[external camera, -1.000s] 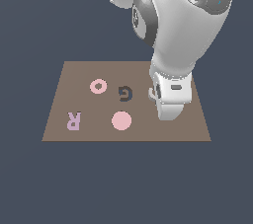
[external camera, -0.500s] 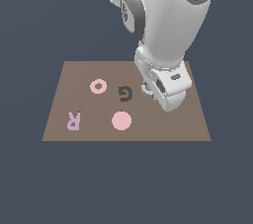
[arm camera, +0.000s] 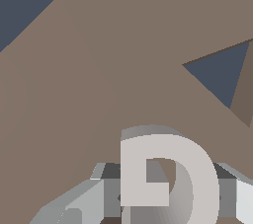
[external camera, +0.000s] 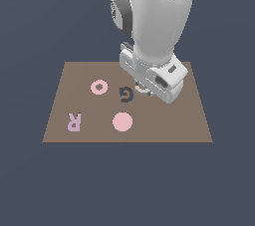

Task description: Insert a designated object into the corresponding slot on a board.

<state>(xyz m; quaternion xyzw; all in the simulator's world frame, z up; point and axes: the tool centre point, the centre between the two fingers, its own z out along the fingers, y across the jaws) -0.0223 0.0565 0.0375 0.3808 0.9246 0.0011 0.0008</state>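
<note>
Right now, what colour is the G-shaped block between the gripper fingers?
Pale grey-white. The G block shows best in the wrist view, above the brown board.

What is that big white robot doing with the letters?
The white robot arm's gripper holds a pale grey-white G-shaped block just above the flat brown board. The dark grey G-shaped slot sits empty right beside the arm, so the block is not in yet. A lilac R letter, a pink ring and a pink round disc lie nearby.

Lilac R letter (external camera: 74, 121), pink round disc (external camera: 122, 122), pink ring (external camera: 99, 87), dark triangular recess (arm camera: 220, 72)
</note>
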